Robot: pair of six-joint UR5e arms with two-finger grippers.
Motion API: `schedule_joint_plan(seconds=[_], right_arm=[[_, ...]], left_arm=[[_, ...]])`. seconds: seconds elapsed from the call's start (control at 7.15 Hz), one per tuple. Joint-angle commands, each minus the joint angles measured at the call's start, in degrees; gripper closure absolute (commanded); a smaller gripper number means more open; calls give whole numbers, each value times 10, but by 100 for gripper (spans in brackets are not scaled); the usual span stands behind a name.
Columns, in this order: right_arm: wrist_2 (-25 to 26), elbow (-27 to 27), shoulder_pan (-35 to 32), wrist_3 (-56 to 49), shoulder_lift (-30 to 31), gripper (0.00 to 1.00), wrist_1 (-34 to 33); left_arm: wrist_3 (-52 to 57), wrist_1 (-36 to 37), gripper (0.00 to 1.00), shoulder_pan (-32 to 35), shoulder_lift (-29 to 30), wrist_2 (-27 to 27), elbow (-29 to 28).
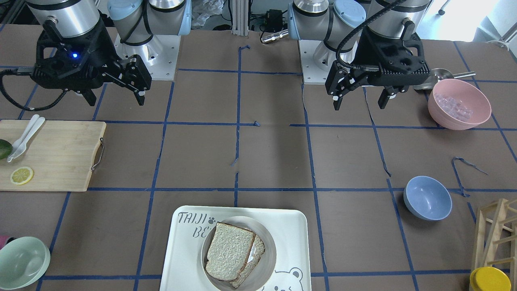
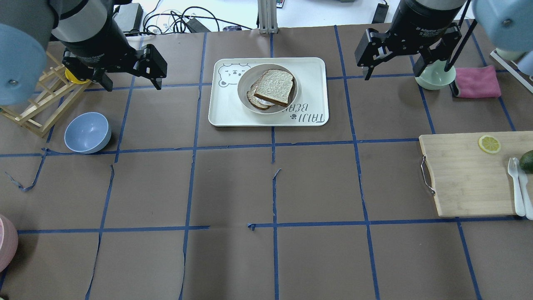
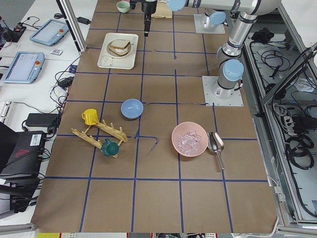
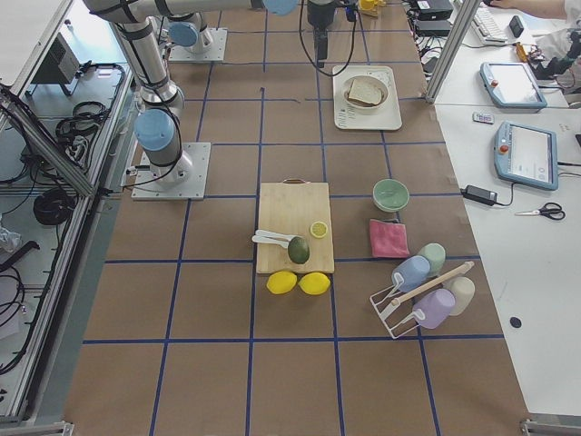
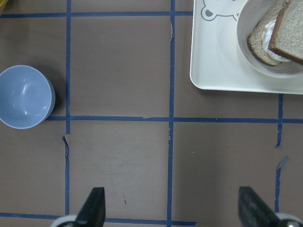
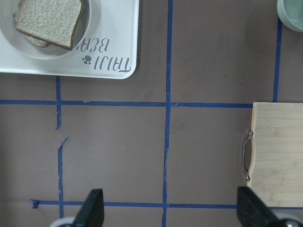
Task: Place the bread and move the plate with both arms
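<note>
The bread [image 1: 230,250] lies on top of a second slice with white egg [image 1: 253,252], both on the round plate [image 1: 270,246]. The plate sits on the cream tray [image 1: 291,230] at the far middle of the table. In the overhead view the bread [image 2: 275,86] and plate [image 2: 243,85] sit between the two grippers. My left gripper [image 2: 133,86] is open and empty, raised to the left of the tray. My right gripper [image 2: 391,75] is open and empty, raised to its right. The left wrist view shows the bread [image 5: 291,28] at top right; the right wrist view shows it [image 6: 49,19] at top left.
A blue bowl [image 2: 87,132] and a wooden rack [image 2: 37,104] stand on the left. A green bowl [image 2: 435,77], a pink cloth [image 2: 476,81] and a cutting board [image 2: 466,175] with a lemon slice are on the right. A pink bowl of ice [image 1: 459,104] stands near my left arm.
</note>
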State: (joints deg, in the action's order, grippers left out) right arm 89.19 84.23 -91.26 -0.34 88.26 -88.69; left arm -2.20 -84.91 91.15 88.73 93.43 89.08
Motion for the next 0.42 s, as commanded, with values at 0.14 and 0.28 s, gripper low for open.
schedule_joint_plan(seconds=[0.14, 0.28], right_arm=[[-4, 5, 0, -1, -1, 0, -7], [-5, 4, 0, 1, -1, 0, -10]], left_arm=[[1, -1, 0, 0, -2, 0, 2], [1, -1, 0, 1, -3, 0, 3]])
